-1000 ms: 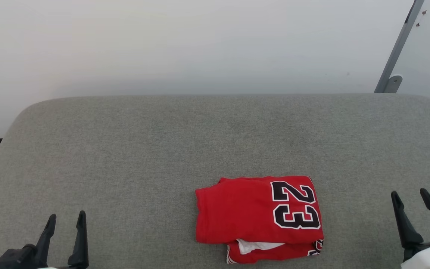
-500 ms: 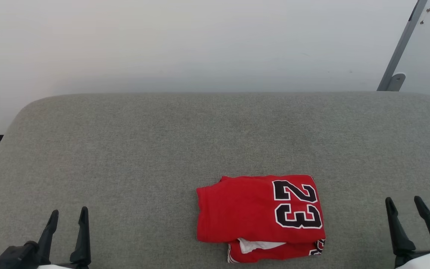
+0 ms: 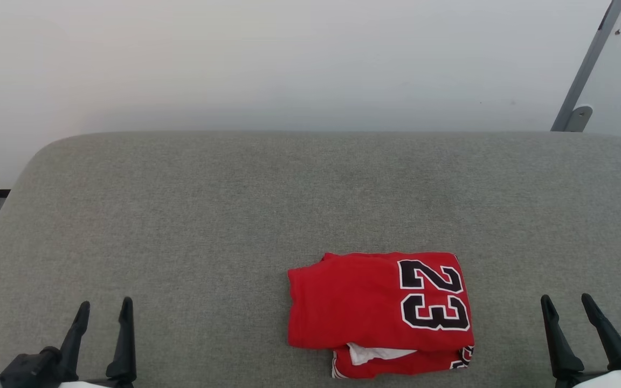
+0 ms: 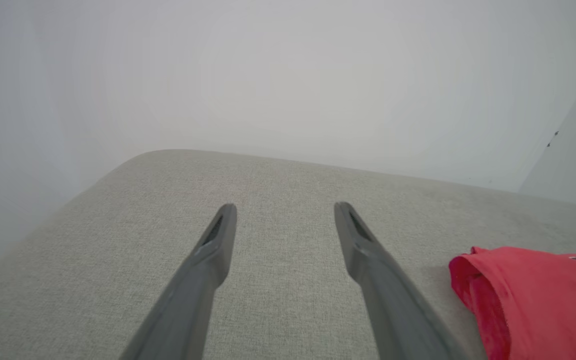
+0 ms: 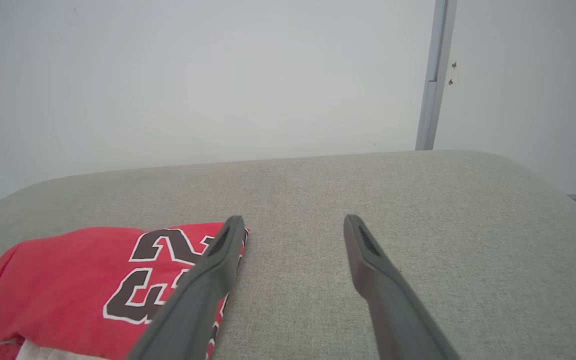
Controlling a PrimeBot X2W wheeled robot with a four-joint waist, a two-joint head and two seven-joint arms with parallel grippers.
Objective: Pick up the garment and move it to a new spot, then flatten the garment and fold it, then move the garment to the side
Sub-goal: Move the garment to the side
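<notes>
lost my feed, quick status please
Left gripper open, empty. Right gripper open, empty. Garment folded on grey cushion, between them, untouched. No obstacle seen.

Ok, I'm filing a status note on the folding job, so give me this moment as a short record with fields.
garment: red, folded, black "23" facing up, white layer peeking out at the near edge
surface: grey fabric pad, garment lying right of centre
left gripper: open, empty, apart from garment
right gripper: open, empty, apart from garment
</notes>
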